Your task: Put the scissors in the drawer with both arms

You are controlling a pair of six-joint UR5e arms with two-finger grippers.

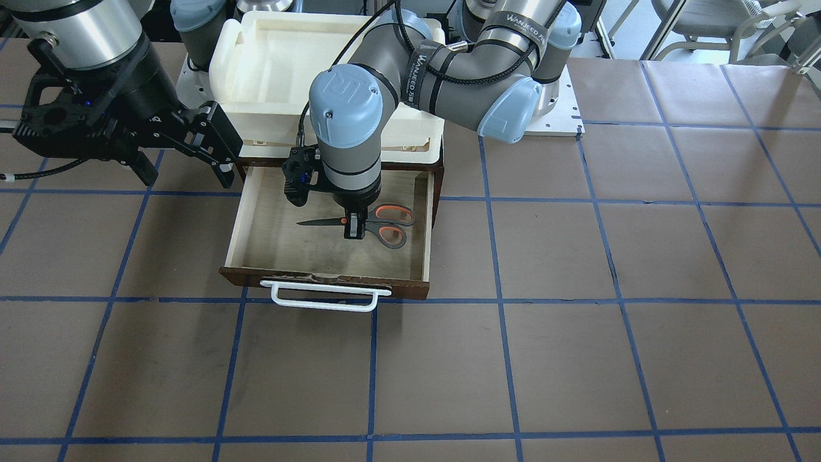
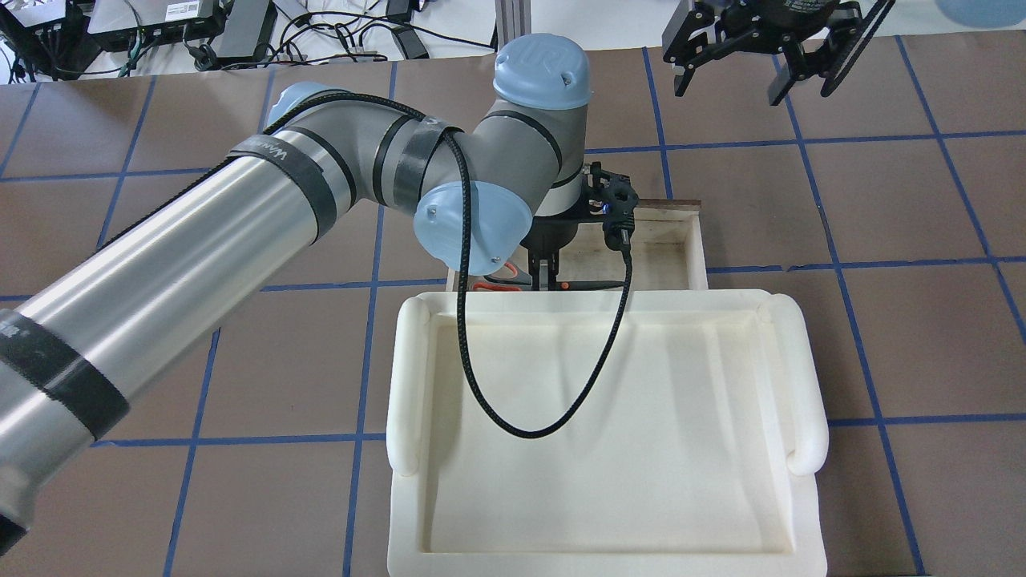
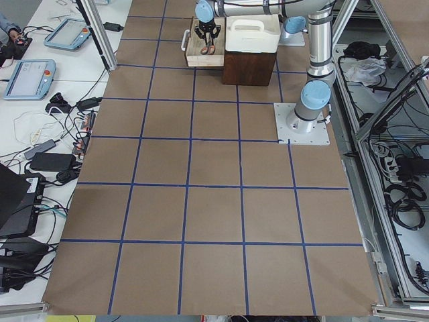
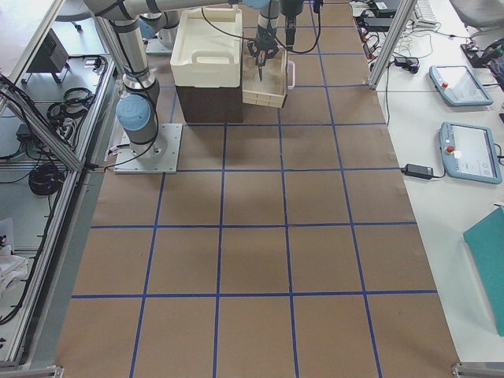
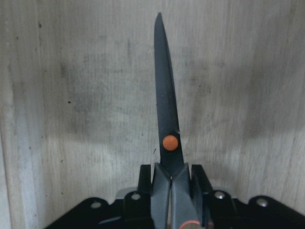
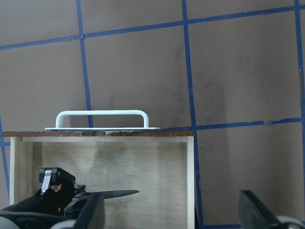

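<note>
Risks first. The left gripper [image 1: 354, 228] is down inside the drawer [image 1: 234, 224], its fingers pinched tight on the scissors [image 5: 167, 114] just behind the pivot dot [image 5: 170, 142]. I can't tell whether the scissors rest on the plywood floor or hang just above it. If the fingers part while there is a gap, the pair will probably drop, bounce or skew.

The grip is on narrow shanks, so a pad could drag a handle up as the arm lifts, and the pair could come partly out with it. The wrist camera cable [image 2: 513, 417] hangs in a loop over the white foam tray [image 2: 401, 377], and a fast retreat could snag it on the rim.

The right gripper [image 1: 186, 157] is wide open, holds nothing, and hovers high by the drawer's front corner on the robot's right. Pushing the drawer shut before the left arm is clear would likely trap the wrist or knock the two arms together.

The drawer is pulled out toward the operators' edge of the bench. It comes from a cabinet on the robot-side edge, between the two arm bases. Its white bar handle [image 1: 321, 298] is free.

The scissors are a small pair, and the dark grey blades are closed into one fine point. The pivot dot is orange and the grey loops [image 1: 392, 236] are lined in orange-red. They lie flat, roughly parallel to the drawer front, about mid-floor. The tip points toward the robot's right, and the loops are near the opposite wall but not touching it.
</note>
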